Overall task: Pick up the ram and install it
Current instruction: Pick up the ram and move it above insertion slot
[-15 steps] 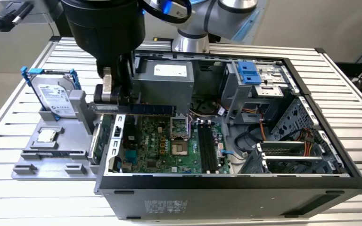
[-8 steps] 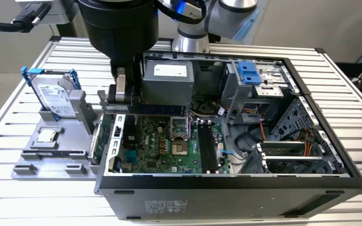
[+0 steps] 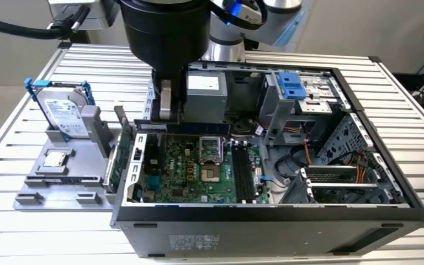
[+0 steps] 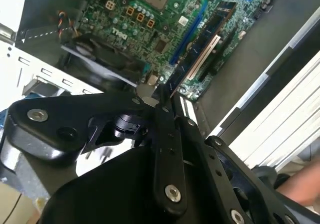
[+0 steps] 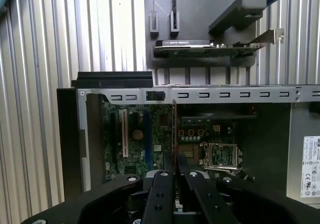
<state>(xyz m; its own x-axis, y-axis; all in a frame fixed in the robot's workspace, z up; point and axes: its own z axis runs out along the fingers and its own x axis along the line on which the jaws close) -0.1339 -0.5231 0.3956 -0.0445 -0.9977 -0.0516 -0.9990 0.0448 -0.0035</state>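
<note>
The gripper (image 5: 174, 160) is matte black in both wrist views. It is built of flat, bar-like links (image 4: 165, 149) hinged in pairs, each pinned with round silver screws (image 4: 172, 193) (socket heads, by the look of them), and it narrows to two slim fingers (image 5: 183, 170). In the exterior view its housing (image 3: 164, 33) is a broad, glossy black cylinder with pale grey finger pads (image 3: 169, 102) beneath. The arm (image 3: 278, 22) is silver-grey with a blue ring (image 3: 232, 11). A thick black cable (image 3: 13, 28) meets a grey box (image 3: 75, 14).

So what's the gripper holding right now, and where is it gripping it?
The gripper holds the ram by its upper long edge, above the open computer case.
</note>
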